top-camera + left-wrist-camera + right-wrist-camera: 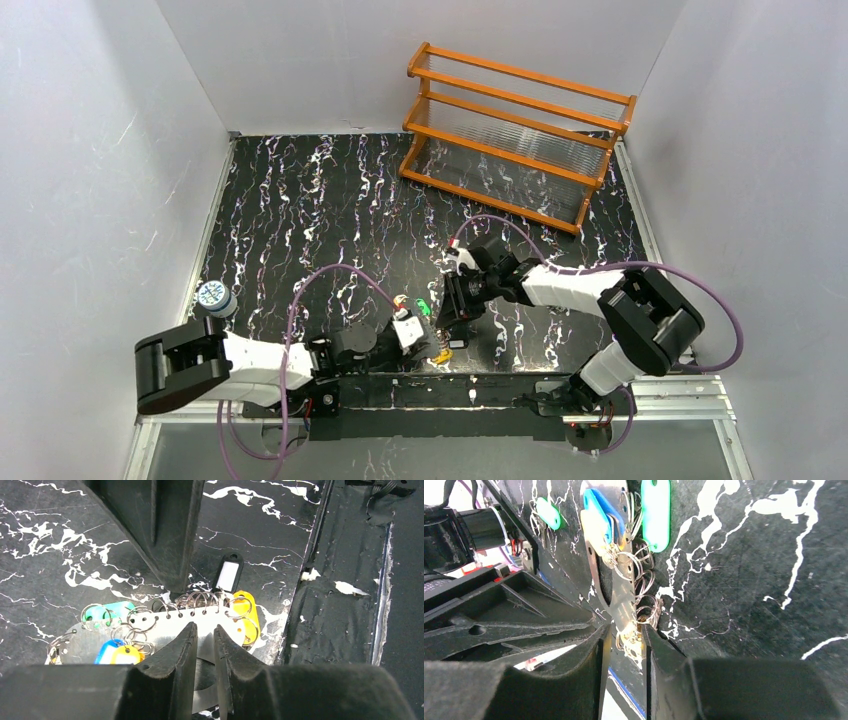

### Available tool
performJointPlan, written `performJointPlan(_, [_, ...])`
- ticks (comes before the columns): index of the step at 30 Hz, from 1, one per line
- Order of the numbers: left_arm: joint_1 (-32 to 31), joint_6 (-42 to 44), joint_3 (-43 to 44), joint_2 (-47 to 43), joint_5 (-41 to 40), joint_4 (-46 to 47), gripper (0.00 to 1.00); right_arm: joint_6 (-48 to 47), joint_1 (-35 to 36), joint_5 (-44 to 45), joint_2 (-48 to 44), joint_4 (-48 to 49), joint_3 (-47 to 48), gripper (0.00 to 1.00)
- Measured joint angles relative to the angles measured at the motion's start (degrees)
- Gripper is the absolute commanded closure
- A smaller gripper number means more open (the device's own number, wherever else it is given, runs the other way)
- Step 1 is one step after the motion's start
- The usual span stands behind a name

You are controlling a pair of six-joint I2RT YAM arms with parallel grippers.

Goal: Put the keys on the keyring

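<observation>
The keyring (170, 625) is found close to the middle of the worktop's (330, 200) near edge, between the two grippers, which are met there tip to tip. The left gripper (205, 635) is seen with its fingers drawn almost together, and the keyring's pale metal is seen through the narrow gap between them. The right gripper (626, 630) is still being closed at one end of the metal strip. A row of small wire rings (200, 600) is threaded through holes along the keyring's edge. Several keys (106, 651) are hung from these rings: green, blue and yellow heads are bunched at one end, and another yellow head is at the other. A black key (227, 575) with a white label is seen just beyond the keyring; whether it is attached cannot be told. A can (213, 296) is stood at the left edge, and a rack (515, 130) is set in the far right corner.
</observation>
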Motion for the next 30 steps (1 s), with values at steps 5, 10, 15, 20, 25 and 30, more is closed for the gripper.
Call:
performJointPlan(5, [-4.22, -1.51, 0.11, 3.45, -5.22, 1.64, 0.78, -0.79, -1.2, 0.94, -1.01, -1.16, -0.02, 0.66])
performJointPlan(10, [-7.41, -0.96, 1.05, 7.78, -8.9, 1.88, 0.75, -0.76, -2.08, 0.04, -0.66, -1.31, -0.07, 0.7])
performJointPlan(15, [-8.68, 0.0, 2.47, 10.51, -11.74, 3.28, 0.74, -0.44, -2.14, -2.14, 1.64, -0.09, -0.44, 0.79])
performJointPlan(20, [-9.27, 0.85, 2.84, 11.37, -13.73, 4.44, 0.76, 0.11, -2.14, -4.15, 4.07, 1.18, -1.01, 0.82])
performJointPlan(25, [-9.44, 1.77, 3.34, 11.87, -14.51, 4.61, 0.77, 0.11, -2.14, -5.16, 4.72, 1.84, -1.42, 0.84])
performJointPlan(30, [-9.75, 2.34, 4.9, 13.7, -14.58, 4.66, 0.77, 0.17, -2.14, -5.55, 4.72, 2.21, -1.51, 0.88])
